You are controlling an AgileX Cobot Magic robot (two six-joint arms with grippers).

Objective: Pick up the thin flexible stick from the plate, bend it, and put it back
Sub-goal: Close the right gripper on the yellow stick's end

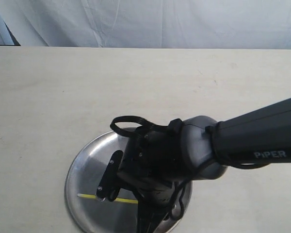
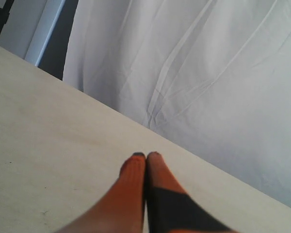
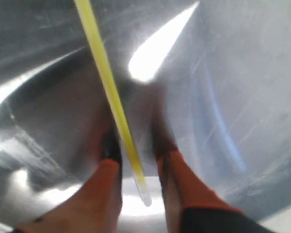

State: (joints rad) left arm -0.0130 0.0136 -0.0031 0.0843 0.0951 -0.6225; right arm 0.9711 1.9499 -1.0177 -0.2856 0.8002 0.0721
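Sliding risk, plate (image 1: 87, 165): it is sitting loose on the bench (image 1: 48, 97). The right tool is working very low, so fingertips pushing into the steel are likely shoving or tipping it.
Missing risk, right tool (image 3: 136, 156): it is straddling the stick (image 3: 106, 77) with fingers spread, not pinching yet. Closing a touch high is likely leaving the stick lying on the steel.
Grip point: the fingers are bracketing the stick close to its pale end, so a pinch here is risking it pivoting or slipping out.
Left tool (image 2: 146, 156): its fingers are pressing together on nothing, hanging over the bench. The plate is not showing in its view, so I'm judging it is far from helping with the bend.
Stick risk: it is looking thin and springy. Any loosening grip mid-bend is probably flicking it off the plate.
Plate contents: it is holding only the stick, lying flat, partly hiding under the right arm in the exterior view.
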